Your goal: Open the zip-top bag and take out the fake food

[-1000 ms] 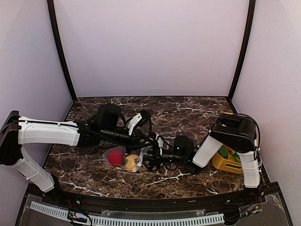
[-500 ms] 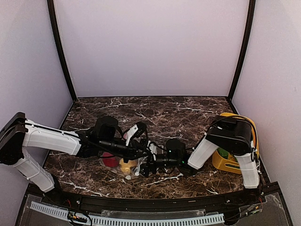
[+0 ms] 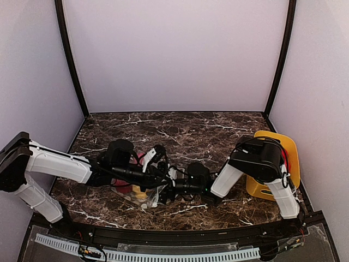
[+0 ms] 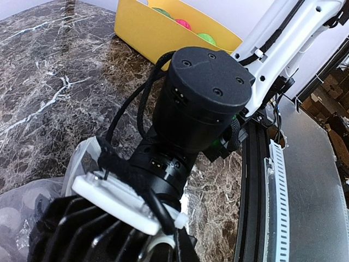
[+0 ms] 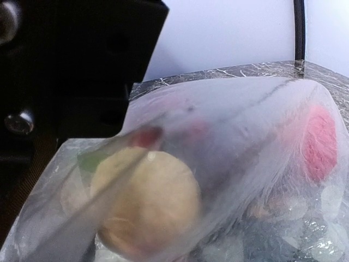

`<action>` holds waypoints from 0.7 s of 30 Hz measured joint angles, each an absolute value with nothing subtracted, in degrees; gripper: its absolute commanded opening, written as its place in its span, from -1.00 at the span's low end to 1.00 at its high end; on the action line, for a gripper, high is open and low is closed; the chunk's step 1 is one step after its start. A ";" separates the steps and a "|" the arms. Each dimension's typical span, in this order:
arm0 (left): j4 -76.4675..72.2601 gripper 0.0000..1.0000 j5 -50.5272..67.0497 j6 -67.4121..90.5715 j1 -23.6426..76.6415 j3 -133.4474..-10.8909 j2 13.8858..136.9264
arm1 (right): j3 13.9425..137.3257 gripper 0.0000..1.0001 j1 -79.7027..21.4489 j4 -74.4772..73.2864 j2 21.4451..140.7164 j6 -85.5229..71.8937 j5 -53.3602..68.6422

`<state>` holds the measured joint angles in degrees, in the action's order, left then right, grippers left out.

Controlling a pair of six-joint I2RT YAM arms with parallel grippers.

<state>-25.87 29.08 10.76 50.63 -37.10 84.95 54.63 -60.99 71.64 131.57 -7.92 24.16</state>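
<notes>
Zip-top bag (image 5: pixel 234 136) lies at about 7 o'clock on the marble bench (image 3: pixel 218 131), near the front edge, where the two arms meet. Inside it sits the fake food (image 5: pixel 144 202): a pale yellow ball pressed against the film close to the right wrist lens, and a red ball (image 5: pixel 322 144) at its 3 o'clock. The left tool (image 3: pixel 161 173) is closed tight just at the bag's 3 o'clock; whether it pinches any film cannot be told. The right tool (image 3: pixel 162 192) reaches in from 3 o'clock with jaws spread wide, the bag directly before them. A yellow bin (image 3: pixel 289 153) holding green and pink toys stands at the bench's 3 o'clock edge.
</notes>
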 measured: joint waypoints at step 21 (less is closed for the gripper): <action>3.22 0.94 6.68 13.47 40.32 -42.44 66.65 | 49.39 0.97 -60.64 75.44 130.52 -9.52 26.11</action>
